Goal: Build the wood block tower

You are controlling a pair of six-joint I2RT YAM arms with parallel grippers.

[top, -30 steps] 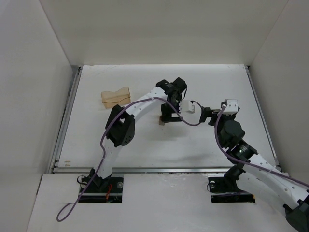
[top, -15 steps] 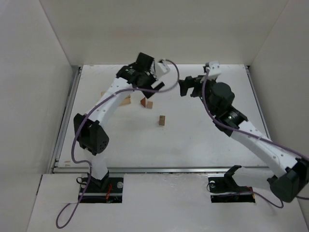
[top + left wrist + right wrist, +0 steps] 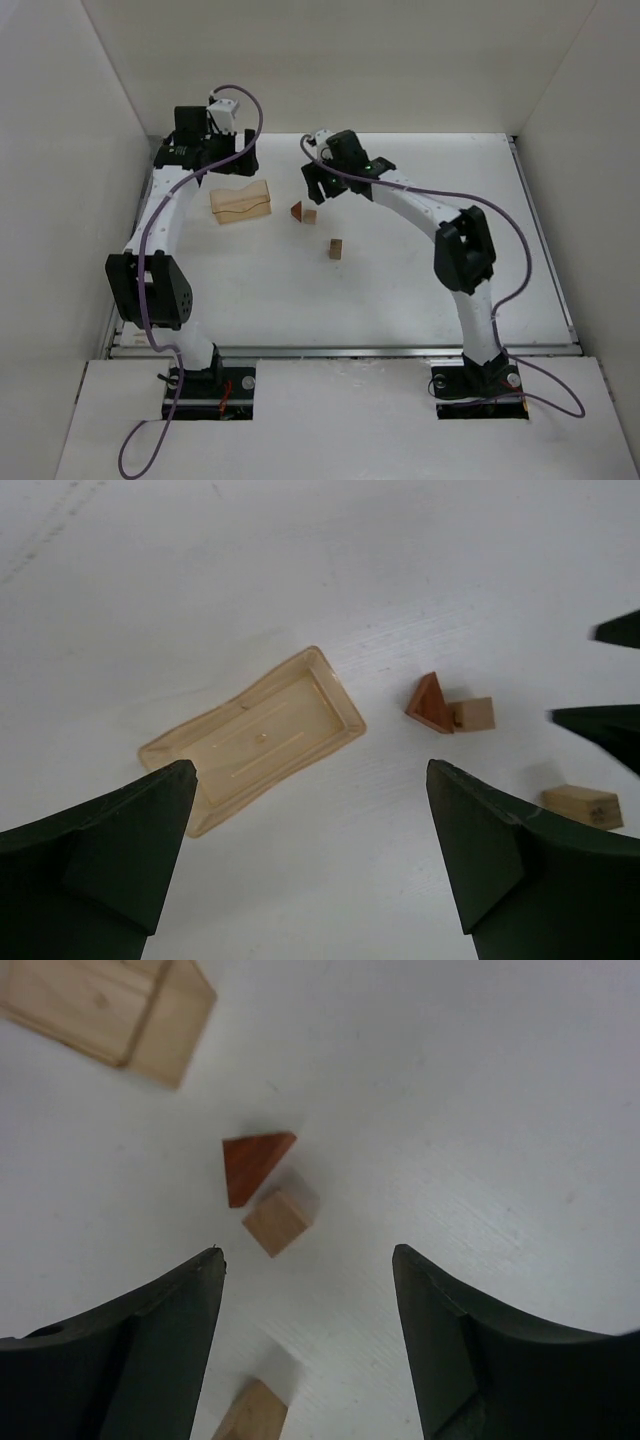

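Note:
The blocks lie apart on the white table. A reddish-brown triangular piece lies touching a small tan cube, and a tan cuboid stands alone nearer the arms. My right gripper hovers just behind the triangle and cube. In its wrist view it is open with only bare table between its fingers; the triangle and cube lie ahead and the cuboid below. My left gripper is high at the back left, open and empty, looking down on the tray.
A shallow pale wooden tray lies left of the blocks, also seen as the tray under my left wrist. White walls close in the table on the left, back and right. The right arm's links span the table's middle.
My left gripper has swung from the table's middle to the back left corner. My right gripper has moved left across the back to just behind the triangle and cube.

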